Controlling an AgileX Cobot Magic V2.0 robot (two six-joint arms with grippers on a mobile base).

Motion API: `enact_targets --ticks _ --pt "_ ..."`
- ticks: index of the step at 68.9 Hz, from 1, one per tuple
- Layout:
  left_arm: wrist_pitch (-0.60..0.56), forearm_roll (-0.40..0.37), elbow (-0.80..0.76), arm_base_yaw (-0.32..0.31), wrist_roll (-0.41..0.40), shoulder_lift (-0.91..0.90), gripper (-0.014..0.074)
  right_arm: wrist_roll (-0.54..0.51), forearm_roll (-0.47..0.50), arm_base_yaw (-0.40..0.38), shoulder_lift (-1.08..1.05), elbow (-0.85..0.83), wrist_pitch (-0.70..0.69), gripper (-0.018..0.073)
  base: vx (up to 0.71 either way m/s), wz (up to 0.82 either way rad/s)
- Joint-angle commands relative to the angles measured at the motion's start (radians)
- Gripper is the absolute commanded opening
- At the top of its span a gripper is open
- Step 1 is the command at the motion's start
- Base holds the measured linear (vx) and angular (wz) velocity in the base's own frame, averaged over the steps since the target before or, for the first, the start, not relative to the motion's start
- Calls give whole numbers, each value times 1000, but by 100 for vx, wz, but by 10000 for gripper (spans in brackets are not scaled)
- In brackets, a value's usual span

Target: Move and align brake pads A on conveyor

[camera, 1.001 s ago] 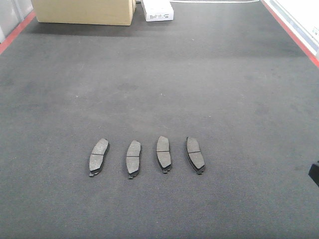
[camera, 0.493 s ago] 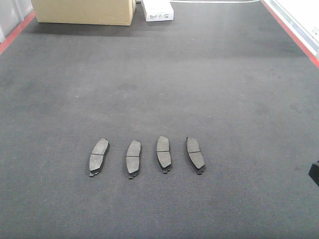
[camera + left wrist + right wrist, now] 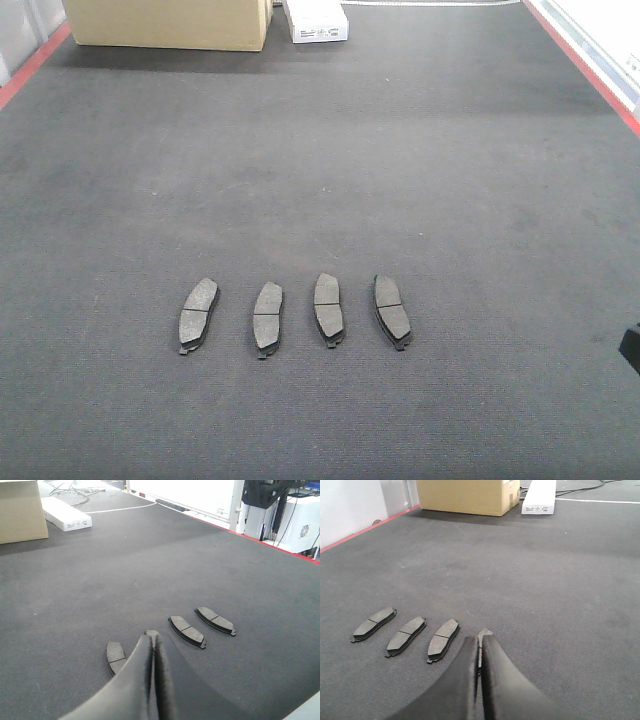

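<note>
A: Four brake pads A sit in a row, lower centre of the front view: far-left pad (image 3: 198,314), next (image 3: 267,316), third (image 3: 328,307), far-right pad (image 3: 392,310). All flat on the conveyor (image 3: 400,160), apart from each other, long sides roughly parallel, outer two leaning a bit.

B: Grippers?

A: Left gripper (image 3: 153,652) fills the bottom of the left wrist view, fingers pressed together w/ only a thin seam btwn them, nothing in them. It covers most of one pad in that view. Right gripper (image 3: 480,655) same: fingers together, empty, bottom centre of the right wrist view, tips over the nearest pad's end.

B: Anything else on the belt?

A: Cardboard box (image 3: 168,22) upper left of the front view, white carton (image 3: 316,20) just right of it. Red edge strip (image 3: 585,65) runs along the upper right.
</note>
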Motion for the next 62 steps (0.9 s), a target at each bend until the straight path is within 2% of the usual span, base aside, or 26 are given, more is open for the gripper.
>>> enact_targets --ticks 1,9,23,28,34,41,50,62 --pt "-83 -10 -21 13 5 6 -6 -5 -23 -6 7 -27 -72 -6 0 0" --pt "-83 -10 -7 103 5 -34 -6 -5 -23 -6 7 -27 -72 -6 0 0" --pt "-91 -10 115 351 5 -181 -6 -5 -23 -6 7 -27 -72 -6 0 0" --pt "-119 -10 172 428 5 -230 -6 -5 -23 -6 7 -27 -72 -6 0 0" --pt "-174 -10 232 491 5 -233 -6 -5 -23 -6 7 -27 -71 -6 0 0" --pt "-253 -10 301 531 4 -235 -6 -5 -22 -6 7 -27 -71 -6 0 0" --pt "-375 -10 392 532 4 -235 -6 -5 -22 -6 7 -27 -71 -6 0 0" --pt "-600 -10 521 532 2 -235 -6 -5 -22 -6 7 -27 -71 -6 0 0"
